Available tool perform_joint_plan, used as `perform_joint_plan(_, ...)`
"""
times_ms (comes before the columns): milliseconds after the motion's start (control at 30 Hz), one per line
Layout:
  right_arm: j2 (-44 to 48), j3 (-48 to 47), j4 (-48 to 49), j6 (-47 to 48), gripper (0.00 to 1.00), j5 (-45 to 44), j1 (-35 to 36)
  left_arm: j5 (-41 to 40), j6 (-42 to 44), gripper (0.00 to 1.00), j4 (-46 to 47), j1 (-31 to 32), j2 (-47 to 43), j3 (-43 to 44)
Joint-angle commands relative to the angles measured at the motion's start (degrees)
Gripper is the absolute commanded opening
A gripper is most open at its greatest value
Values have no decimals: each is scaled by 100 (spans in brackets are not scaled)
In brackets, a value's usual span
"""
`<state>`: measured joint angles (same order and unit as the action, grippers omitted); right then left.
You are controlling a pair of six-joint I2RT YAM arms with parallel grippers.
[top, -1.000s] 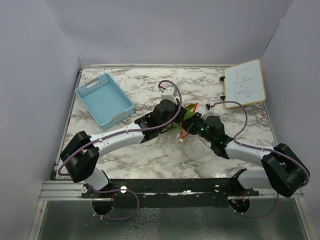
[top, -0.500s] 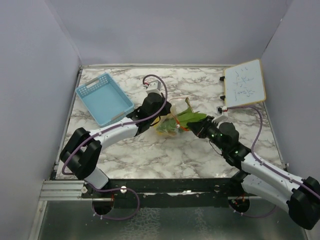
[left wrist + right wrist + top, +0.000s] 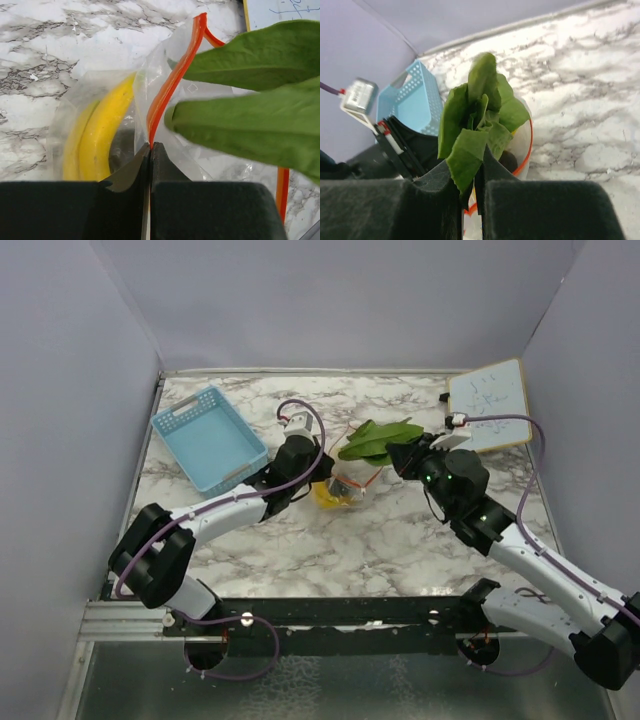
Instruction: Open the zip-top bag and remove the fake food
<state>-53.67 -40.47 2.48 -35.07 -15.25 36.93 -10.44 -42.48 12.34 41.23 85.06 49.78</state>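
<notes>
The zip-top bag (image 3: 347, 483) lies mid-table, its orange-red strip (image 3: 170, 85) gaping open. My left gripper (image 3: 322, 476) is shut on that strip (image 3: 150, 146) at the bag's near lip. A yellow piece of fake food (image 3: 100, 135) rests inside the bag (image 3: 155, 70); a small dark round piece (image 3: 508, 160) lies in there too. My right gripper (image 3: 402, 456) is shut on the leaf end of the long green leafy piece (image 3: 375, 440), which hangs clear above the bag's mouth (image 3: 529, 145). In the right wrist view the leaf (image 3: 475, 105) rises from the right gripper (image 3: 472, 175).
A light-blue mesh basket (image 3: 208, 437) stands at the back left, also in the right wrist view as a basket (image 3: 415, 100). A small whiteboard (image 3: 488, 403) leans at the back right. Grey walls close in the marble table (image 3: 330, 550) on three sides.
My right gripper has pulled the green leafy piece up and out of the bag, moving back and right. My left gripper, still pinching the strip, has drifted left with the bag.
</notes>
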Motion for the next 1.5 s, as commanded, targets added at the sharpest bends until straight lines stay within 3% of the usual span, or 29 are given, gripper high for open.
perform_joint_plan(0,182,-503,-122,476,2,-348,15,277,55,0,152,-33,44,23)
perform_joint_plan(233,143,-895,-173,729,2,-279,15,378,20,0,225,-28,56,-12)
perform_joint_plan(433,-397,-1178,389,808,2,254,16,427,65,0,423,93,-590,-620)
perform_joint_plan(667,-2138,-1939,1307,580,2,1373,14,378,85,0,229,148,-1181,-1253)
perform_joint_plan(1000,-5240,-3997,2476,390,2,3449,236,118,125,0,-153,183,-1715,-1509)
perform_joint_plan(1233,-7076,-5656,2481,791,2,4657,420,-128,138,0,-518,205,-2091,-1594)
perform_joint_plan(1467,-8164,-6539,2550,209,2,5373,466,-291,215,0,-788,215,-2255,-1626)
